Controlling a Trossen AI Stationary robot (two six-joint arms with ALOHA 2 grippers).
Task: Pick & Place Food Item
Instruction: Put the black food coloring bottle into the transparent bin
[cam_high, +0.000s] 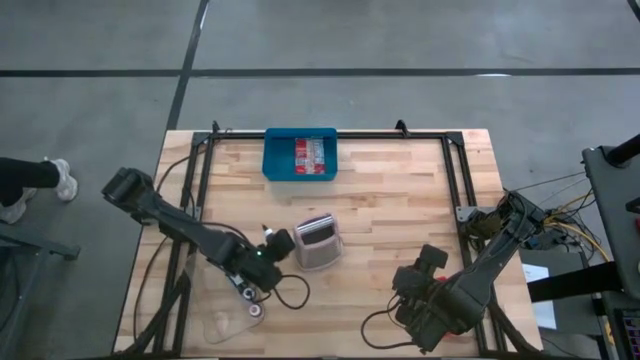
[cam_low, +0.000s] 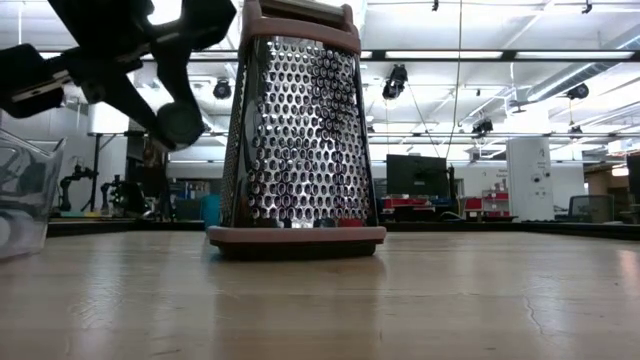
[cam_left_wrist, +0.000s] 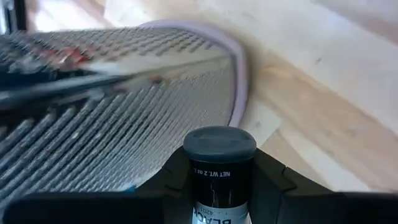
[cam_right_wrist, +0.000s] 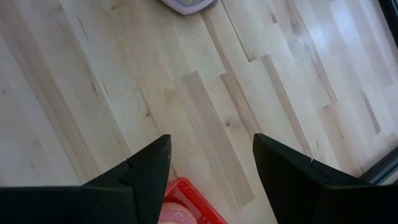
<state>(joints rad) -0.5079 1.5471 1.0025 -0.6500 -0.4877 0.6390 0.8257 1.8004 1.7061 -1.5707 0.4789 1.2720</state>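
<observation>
The left hand (cam_high: 272, 243) is sitting just beside the box grater (cam_high: 318, 241), which is standing upright on the wooden tabletop (cam_high: 400, 200) near its middle. In the left wrist view the hand's dark fingers (cam_left_wrist: 273, 180) are closing around a small spice bottle (cam_left_wrist: 219, 163) with a dark cap and a label; the bottle is pointing forward from the hand toward the grater's metal face, which is filling most of that view close ahead. Whether the bottle is touching the grater cannot be told.

The right hand (cam_high: 430, 262) is hovering over bare tabletop, well apart from the grater, with its fingers (cam_right_wrist: 149, 171) standing wide apart and gripping nothing. A red object (cam_right_wrist: 189, 202) is lying directly below this hand, only partly visible.

A blue tray (cam_high: 275, 160) holding a red-and-white packet (cam_high: 309, 155) is sitting at the far edge of the tabletop, well beyond the left hand. A clear plastic container (cam_low: 22, 195) is standing near the left hand, on the side away from the grater.
</observation>
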